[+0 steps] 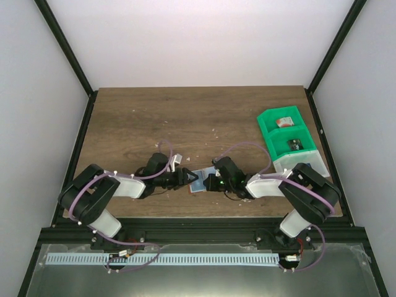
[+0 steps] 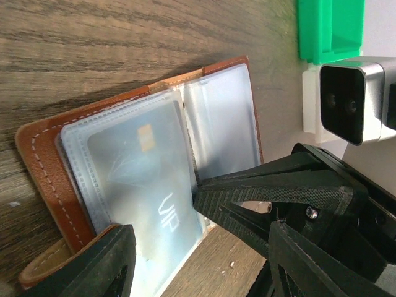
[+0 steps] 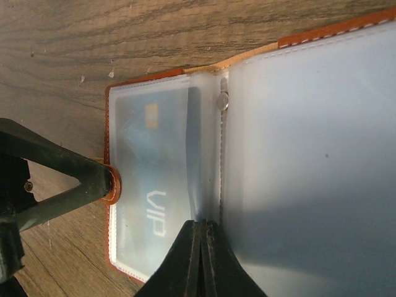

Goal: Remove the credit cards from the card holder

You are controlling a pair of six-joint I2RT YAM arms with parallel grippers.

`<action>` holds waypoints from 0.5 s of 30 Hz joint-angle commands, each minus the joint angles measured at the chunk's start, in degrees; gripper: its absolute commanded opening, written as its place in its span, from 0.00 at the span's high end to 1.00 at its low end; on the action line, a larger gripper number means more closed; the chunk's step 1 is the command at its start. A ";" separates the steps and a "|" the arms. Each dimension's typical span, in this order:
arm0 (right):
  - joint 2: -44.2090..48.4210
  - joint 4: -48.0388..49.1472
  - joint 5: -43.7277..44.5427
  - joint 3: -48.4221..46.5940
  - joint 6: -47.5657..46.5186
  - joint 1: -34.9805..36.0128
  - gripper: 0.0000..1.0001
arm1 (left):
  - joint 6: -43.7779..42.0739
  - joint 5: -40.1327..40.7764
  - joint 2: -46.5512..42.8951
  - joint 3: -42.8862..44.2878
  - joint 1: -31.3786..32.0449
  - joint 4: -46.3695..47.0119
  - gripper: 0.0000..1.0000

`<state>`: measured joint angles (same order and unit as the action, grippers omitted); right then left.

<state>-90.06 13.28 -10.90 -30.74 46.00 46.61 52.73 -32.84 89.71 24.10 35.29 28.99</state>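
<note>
The card holder (image 1: 198, 181) lies open on the table between both grippers. Its brown leather edge (image 2: 43, 162) frames clear plastic sleeves. One credit card (image 2: 142, 185), pale blue with a gold chip and "VIP", sits inside the left sleeve; it also shows in the right wrist view (image 3: 151, 167). My left gripper (image 2: 201, 260) is open, with one finger (image 3: 93, 176) against the holder's leather tab (image 3: 115, 184). My right gripper (image 3: 203, 228) is shut, its tips pressed at the fold between the sleeves. The right sleeve (image 3: 303, 154) looks empty.
Two green bins (image 1: 281, 122) and a white bin (image 1: 294, 164) stand in a row at the right of the table, with small items inside. The right wrist camera (image 2: 352, 99) hangs close over the holder. Bare wood lies beyond it.
</note>
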 commanded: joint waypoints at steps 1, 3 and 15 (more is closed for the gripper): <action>-0.83 -1.76 1.49 1.10 0.31 0.24 0.99 | -0.08 -0.09 2.36 0.22 -0.02 0.35 0.39; -0.69 -1.77 1.61 1.16 0.28 0.23 0.99 | -0.65 1.04 2.21 0.70 -0.01 -2.06 0.39; 0.53 -1.64 2.30 1.47 0.40 0.24 0.99 | 2.30 3.66 -3.98 -0.58 4.26 -4.74 0.35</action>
<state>-89.93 13.56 -10.81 -30.52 46.15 46.61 52.99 -30.35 85.60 24.97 38.28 23.40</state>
